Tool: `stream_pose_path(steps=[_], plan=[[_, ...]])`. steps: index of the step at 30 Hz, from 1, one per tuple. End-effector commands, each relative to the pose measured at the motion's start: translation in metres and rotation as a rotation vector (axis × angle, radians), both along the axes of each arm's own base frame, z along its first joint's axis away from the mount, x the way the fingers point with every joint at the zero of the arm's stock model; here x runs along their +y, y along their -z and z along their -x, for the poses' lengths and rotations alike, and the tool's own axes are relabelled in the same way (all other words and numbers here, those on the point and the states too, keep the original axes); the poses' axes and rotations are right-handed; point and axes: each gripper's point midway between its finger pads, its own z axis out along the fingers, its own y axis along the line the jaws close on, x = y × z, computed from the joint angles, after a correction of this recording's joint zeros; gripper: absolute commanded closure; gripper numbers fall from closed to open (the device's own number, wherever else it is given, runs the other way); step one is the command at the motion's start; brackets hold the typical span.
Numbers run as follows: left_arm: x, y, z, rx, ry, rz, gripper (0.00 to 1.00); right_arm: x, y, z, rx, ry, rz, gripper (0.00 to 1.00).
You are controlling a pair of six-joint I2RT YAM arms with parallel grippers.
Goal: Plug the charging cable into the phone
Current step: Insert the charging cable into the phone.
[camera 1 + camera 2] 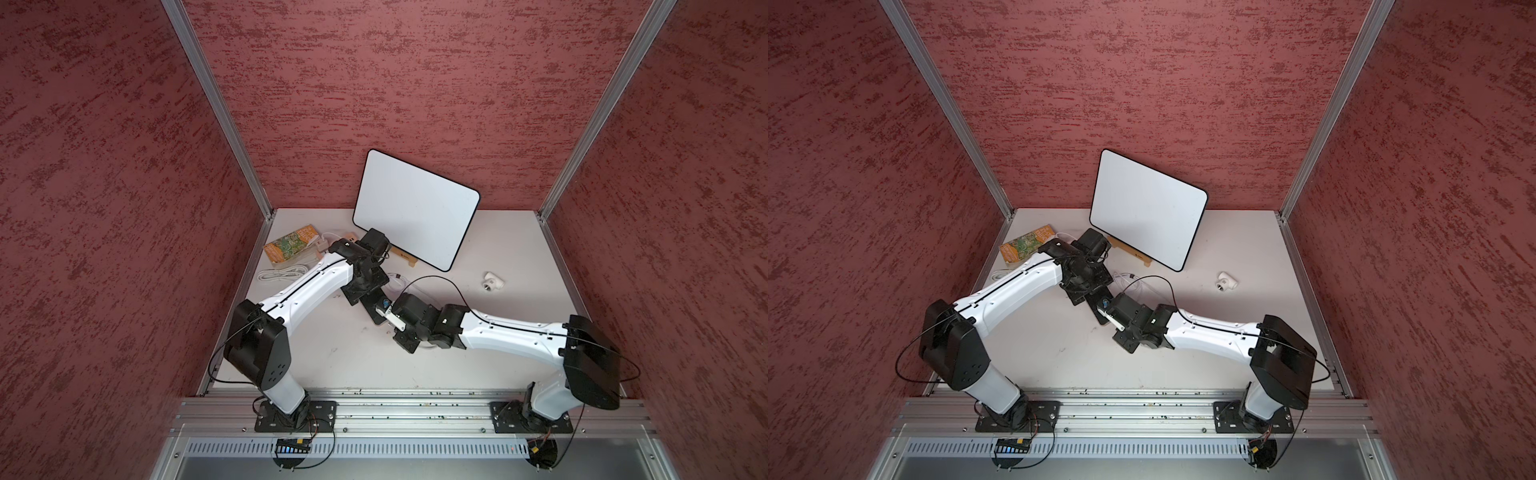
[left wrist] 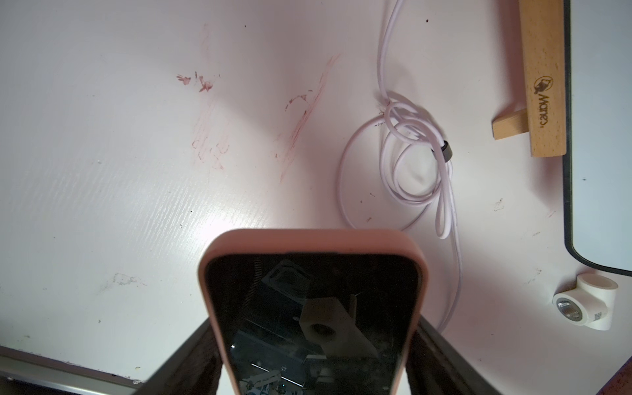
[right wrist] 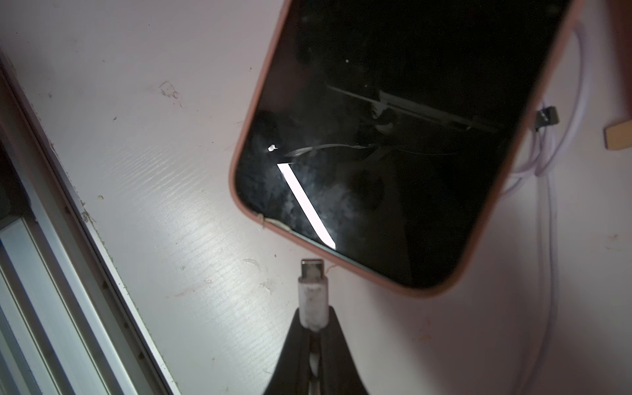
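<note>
My left gripper [image 2: 313, 345]: jaws set wide, 1 black finger [image 2: 191, 359] on each long side of the phone [image 3: 393, 136], pressed against its pinkish case. The phone is gripped across its width, dark screen up, near the middle of the table [image 2: 102, 154]. I cannot tell whether it rests on the surface or hangs just above it.

My right gripper [image 3: 313, 323]: jaws pinched tight on the white plug body of the charging cable [image 3: 312, 290]. The silver tip sticks out past the jaws and points at the phone's short end. It is just beside that edge, not in it; a thin gap shows in the right wrist view.

The rest of the cable runs along the phone's side, then loops loosely under a small dark clip [image 2: 446, 152]. It lies on the table between the phone and the wooden stand [image 2: 543, 85].

In both top views my 2 arms meet mid-table, in front of the whiteboard [image 1: 415, 208]. A white pipe fitting [image 1: 493, 282] lies well apart, toward my right. A thicker folded cord [image 1: 278, 274] and a colourful box [image 1: 291, 247] sit at the far left.
</note>
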Motion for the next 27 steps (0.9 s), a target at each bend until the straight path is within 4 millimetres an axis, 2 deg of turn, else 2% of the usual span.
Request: stream_pose_path(steps=[1,17,27], plan=[[-0.005,-0.016,-0.004,-0.051,0.007,0.031,1.00,0.011,-0.010,-0.004,-0.031,-0.004,-0.030,1.00],[-0.003,-0.013,-0.003,-0.053,0.001,0.008,1.00,0.013,-0.017,-0.005,-0.038,-0.002,-0.043,1.00],[-0.005,-0.010,-0.003,-0.049,0.003,0.003,1.00,0.013,-0.031,-0.001,-0.046,-0.004,-0.110,1.00]])
